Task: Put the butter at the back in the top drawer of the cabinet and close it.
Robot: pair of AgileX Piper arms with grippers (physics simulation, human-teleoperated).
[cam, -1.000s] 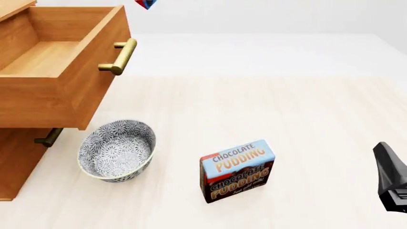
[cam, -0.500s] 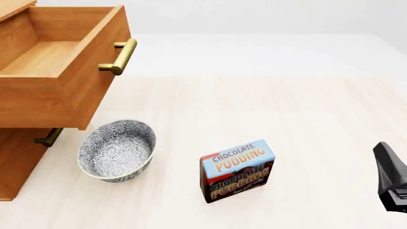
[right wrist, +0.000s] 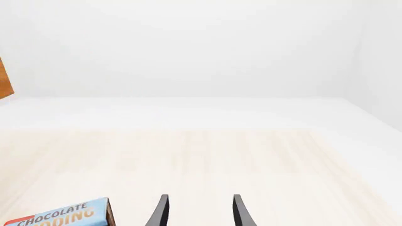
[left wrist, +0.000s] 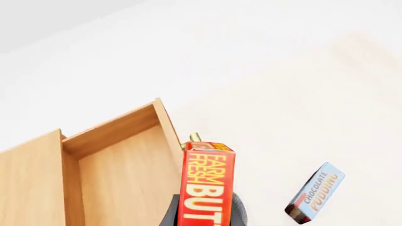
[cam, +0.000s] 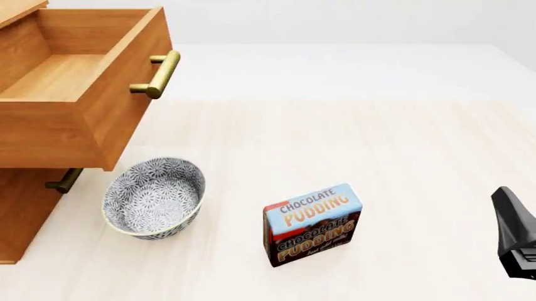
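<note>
Front view: top drawer (cam: pixel 80 94) is pulled out, upper left of the frame, interior bare wood, brass handle (cam: pixel 159 75) on its front. Rest of the cabinet (cam: pixel 21 216) sits under it at lower left, with one lower handle (cam: pixel 64 182) partly showing below the drawer. Patterned bowl (cam: pixel 153 197) stands on the tabletop (cam: pixel 352 138) just below the drawer front, lower left of centre. Chocolate pudding box (cam: pixel 312 223) stands upright on its edge, lower centre, apart from the bowl. A dark finger of the right gripper (cam: pixel 515 233) pokes in at the lower right edge; the rest is outside this frame. Butter and left gripper are out of this frame. Left wrist view: butter (left wrist: pixel 206 186) is at bottom centre, clamped between the dark fingers (left wrist: pixel 238 213) of the left gripper (left wrist: pixel 204 216), box on end with "FARM FRESH BUTTER" lettering partly cut off by the frame. It is held in the air above the open drawer's front edge; drawer interior fills the lower left, handle end peeks out just behind the box's top. Pudding box appears at lower right, on the tabletop. Right wrist view: right gripper (right wrist: pixel 198 212) at bottom centre, fingers (right wrist: pixel 159 214) apart, nothing between them, over bare tabletop. Corner of the pudding box in the bottom left; sliver of cabinet wood at the left edge.
</note>
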